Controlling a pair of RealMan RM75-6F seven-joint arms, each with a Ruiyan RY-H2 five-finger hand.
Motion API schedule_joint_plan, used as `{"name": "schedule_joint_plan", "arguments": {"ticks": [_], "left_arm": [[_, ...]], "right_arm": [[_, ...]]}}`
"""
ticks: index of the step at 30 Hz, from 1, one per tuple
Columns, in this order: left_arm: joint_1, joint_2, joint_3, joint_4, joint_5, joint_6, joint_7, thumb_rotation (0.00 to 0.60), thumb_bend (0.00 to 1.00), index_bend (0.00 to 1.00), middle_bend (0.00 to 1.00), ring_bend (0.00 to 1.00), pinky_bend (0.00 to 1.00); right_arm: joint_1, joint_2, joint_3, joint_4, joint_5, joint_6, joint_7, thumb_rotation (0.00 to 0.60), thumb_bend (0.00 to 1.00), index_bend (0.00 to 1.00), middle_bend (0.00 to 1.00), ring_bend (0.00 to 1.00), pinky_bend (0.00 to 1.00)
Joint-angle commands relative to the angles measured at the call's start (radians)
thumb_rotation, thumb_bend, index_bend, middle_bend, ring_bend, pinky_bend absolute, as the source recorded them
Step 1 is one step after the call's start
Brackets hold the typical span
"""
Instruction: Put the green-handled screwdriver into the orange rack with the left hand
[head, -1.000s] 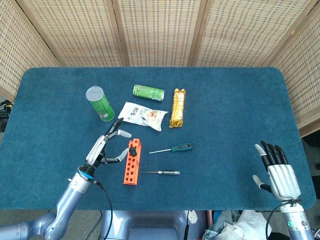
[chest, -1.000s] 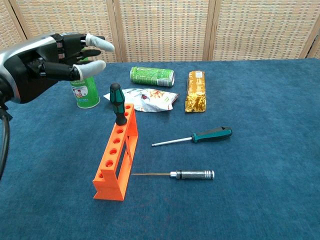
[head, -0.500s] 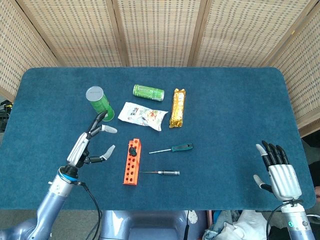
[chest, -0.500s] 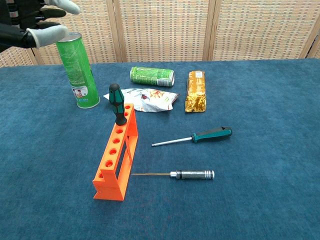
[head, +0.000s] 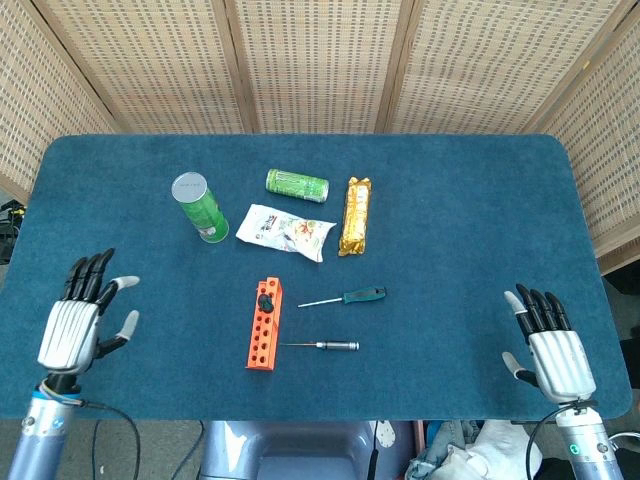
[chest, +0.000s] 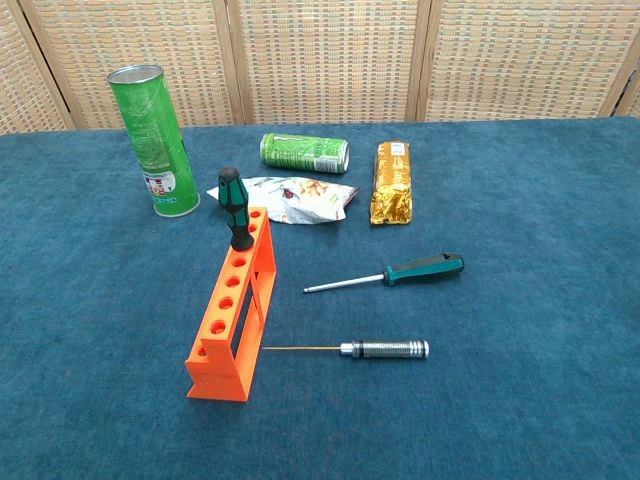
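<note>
The orange rack (head: 264, 327) (chest: 232, 313) lies near the table's middle front. A green-and-black-handled screwdriver (chest: 234, 208) (head: 266, 299) stands upright in a hole short of the rack's far end. My left hand (head: 77, 323) is open at the table's front left, well apart from the rack, holding nothing. My right hand (head: 549, 345) is open at the front right. Neither hand shows in the chest view.
A teal-handled screwdriver (head: 347, 296) (chest: 402, 272) and a thin metal-handled one (head: 325, 345) (chest: 363, 349) lie right of the rack. Behind are a tall green can (head: 200, 206) (chest: 155, 138), a lying green can (head: 297, 184), a snack bag (head: 286, 231) and a gold packet (head: 355, 216).
My left hand has drawn back from beside the rack to the front left edge, leaving the chest view. The screwdriver stays standing in the rack. The right hand barely moved.
</note>
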Motion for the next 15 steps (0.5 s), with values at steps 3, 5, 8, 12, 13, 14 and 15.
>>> {"name": "schedule_joint_plan", "arguments": {"ticks": [3,5,8,12,13,14,15], "left_arm": [[0.050,-0.018,0.033,0.066,-0.003,0.036,0.055,0.600,0.37,0.28,0.01,0.00,0.00],[0.059,-0.025,0.037,0.076,-0.011,0.037,0.058,0.600,0.37,0.27,0.01,0.00,0.00],[0.070,-0.018,0.051,0.079,-0.010,0.029,0.072,0.600,0.36,0.25,0.00,0.00,0.00],[0.080,-0.011,0.059,0.078,-0.003,0.030,0.073,0.600,0.32,0.15,0.00,0.00,0.00],[0.081,-0.010,0.059,0.077,-0.003,0.029,0.073,0.600,0.29,0.11,0.00,0.00,0.00],[0.081,-0.008,0.060,0.076,-0.002,0.027,0.074,0.600,0.26,0.07,0.00,0.00,0.00],[0.081,-0.008,0.060,0.075,-0.002,0.027,0.074,0.600,0.23,0.04,0.00,0.00,0.00]], "right_arm": [[0.002,-0.003,0.001,-0.004,0.002,-0.004,-0.008,0.600,0.24,0.00,0.00,0.00,0.00],[0.003,-0.004,0.001,-0.005,0.003,-0.004,-0.008,0.600,0.24,0.00,0.00,0.00,0.00],[0.006,-0.005,0.001,-0.006,0.007,-0.013,-0.009,0.600,0.24,0.00,0.00,0.00,0.00],[0.009,-0.007,-0.003,-0.005,-0.001,-0.016,-0.008,0.600,0.24,0.00,0.00,0.00,0.00],[0.009,-0.006,-0.003,-0.004,-0.001,-0.017,-0.008,0.600,0.24,0.00,0.00,0.00,0.00],[0.009,-0.006,-0.004,-0.003,-0.001,-0.018,-0.007,0.600,0.24,0.00,0.00,0.00,0.00],[0.009,-0.006,-0.004,-0.003,-0.001,-0.018,-0.007,0.600,0.24,0.00,0.00,0.00,0.00]]}}
